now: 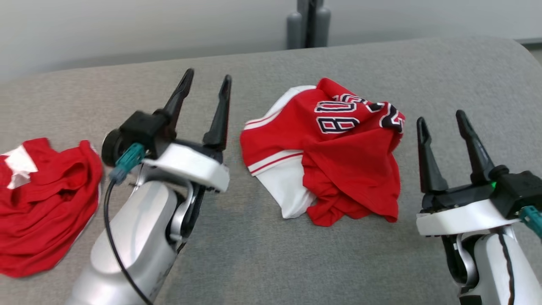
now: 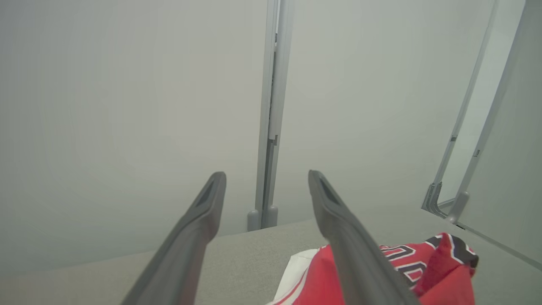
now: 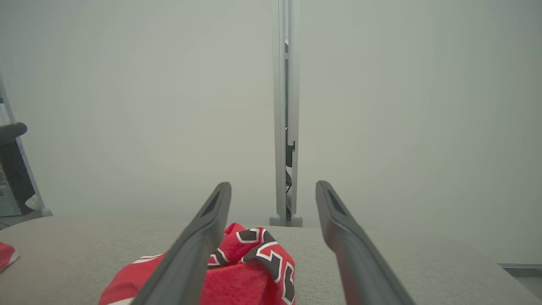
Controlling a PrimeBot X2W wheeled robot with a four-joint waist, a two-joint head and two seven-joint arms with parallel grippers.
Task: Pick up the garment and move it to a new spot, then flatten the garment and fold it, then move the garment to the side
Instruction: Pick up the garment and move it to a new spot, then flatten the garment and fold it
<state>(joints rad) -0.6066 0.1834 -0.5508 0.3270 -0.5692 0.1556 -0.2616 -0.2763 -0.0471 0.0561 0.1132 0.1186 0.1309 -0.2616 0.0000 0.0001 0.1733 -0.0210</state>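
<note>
At my far left a crumpled red cloth (image 1: pixel 46 203) with a white patch lies on the grey padded surface (image 1: pixel 254 245), close to its edge. Just right of it is my left gripper (image 1: pixel 208 76) — its two dark fingers stand well apart, pointing up and away from me, with nothing between them. It touches neither piece of fabric. In the left wrist view the same fingers frame bare wall and a grey post (image 2: pixel 271 127), and the garment (image 2: pixel 440 279) shows low on the right, partly behind one finger.

That garment sits in the middle of the surface, between my two grippers and apart from both. It is a bunched red and white jersey: a white panel with red stripes lies toward my left, dark white-edged lettering sits on the far folds, and plain red is heaped at the near right.

On the right, my right gripper (image 1: pixel 440 117) is spread just as wide and holds nothing — it stands beside the garment's right edge without touching it.
</note>
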